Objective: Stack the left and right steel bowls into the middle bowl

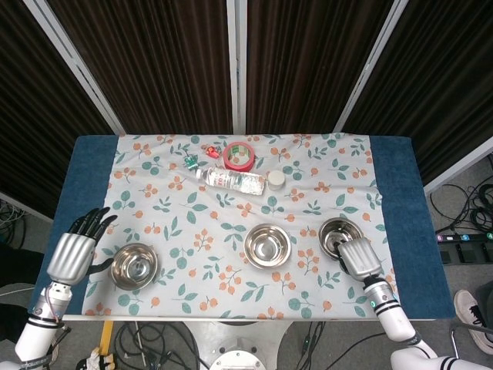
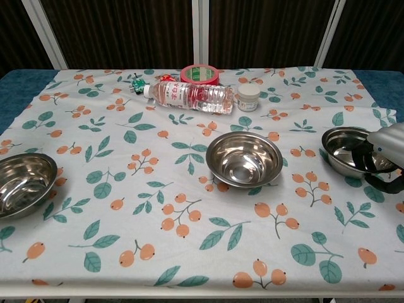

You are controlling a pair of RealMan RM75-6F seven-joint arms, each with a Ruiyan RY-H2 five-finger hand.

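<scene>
Three steel bowls stand in a row near the table's front edge. The middle bowl (image 1: 267, 245) (image 2: 244, 158) stands empty. My right hand (image 1: 356, 258) (image 2: 386, 158) grips the near right rim of the right bowl (image 1: 337, 231) (image 2: 345, 148), fingers inside and thumb outside. That bowl looks slightly raised and tilted. The left bowl (image 1: 135, 266) (image 2: 22, 184) rests on the cloth. My left hand (image 1: 75, 250) hovers just left of it, fingers spread and holding nothing; the chest view does not show this hand.
At the back of the floral tablecloth (image 1: 200, 223) lie a plastic bottle (image 1: 231, 180) (image 2: 189, 96), a red tape roll (image 1: 238, 155) (image 2: 199, 74), a small white jar (image 1: 276, 179) (image 2: 247, 98) and small toys (image 1: 190, 160).
</scene>
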